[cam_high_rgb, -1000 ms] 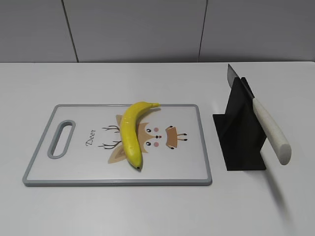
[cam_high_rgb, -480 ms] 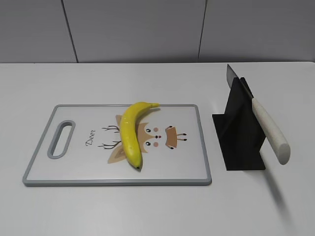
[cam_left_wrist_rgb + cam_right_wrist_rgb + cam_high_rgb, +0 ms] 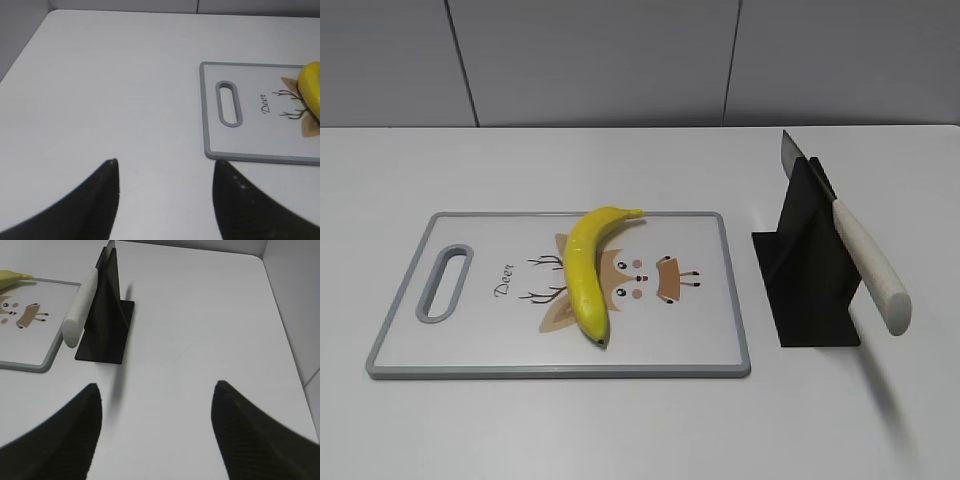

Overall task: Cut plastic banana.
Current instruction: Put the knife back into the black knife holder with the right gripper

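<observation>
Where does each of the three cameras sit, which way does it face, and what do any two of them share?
Exterior: in front of the table, looking down at a slant at the board, banana, knife and stand; no robot part shows.
Left wrist: above the table's left side, facing the board's handle end; open left gripper at the bottom edge.
Right wrist: above the table's right side, facing the stand and knife; open right gripper at the bottom edge.
Shared: all three show the board and banana; exterior and right wrist share the knife.
</observation>
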`<action>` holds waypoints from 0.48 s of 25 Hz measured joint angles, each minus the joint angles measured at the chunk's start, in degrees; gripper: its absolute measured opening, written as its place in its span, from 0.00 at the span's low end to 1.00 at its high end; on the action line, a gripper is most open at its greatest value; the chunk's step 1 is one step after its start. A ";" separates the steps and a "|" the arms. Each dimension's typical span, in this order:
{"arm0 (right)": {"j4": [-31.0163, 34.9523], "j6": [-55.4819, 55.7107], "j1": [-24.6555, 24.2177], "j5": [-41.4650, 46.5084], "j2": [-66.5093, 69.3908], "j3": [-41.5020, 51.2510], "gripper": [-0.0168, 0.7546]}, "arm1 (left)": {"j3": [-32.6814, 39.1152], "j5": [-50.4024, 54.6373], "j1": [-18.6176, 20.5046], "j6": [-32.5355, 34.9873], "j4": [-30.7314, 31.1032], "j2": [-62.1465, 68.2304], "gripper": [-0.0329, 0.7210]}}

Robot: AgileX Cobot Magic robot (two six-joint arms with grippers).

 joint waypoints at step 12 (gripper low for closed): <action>1.34 0.00 0.00 0.00 0.00 0.00 0.71 | 0.00 0.00 0.00 0.00 0.00 0.00 0.81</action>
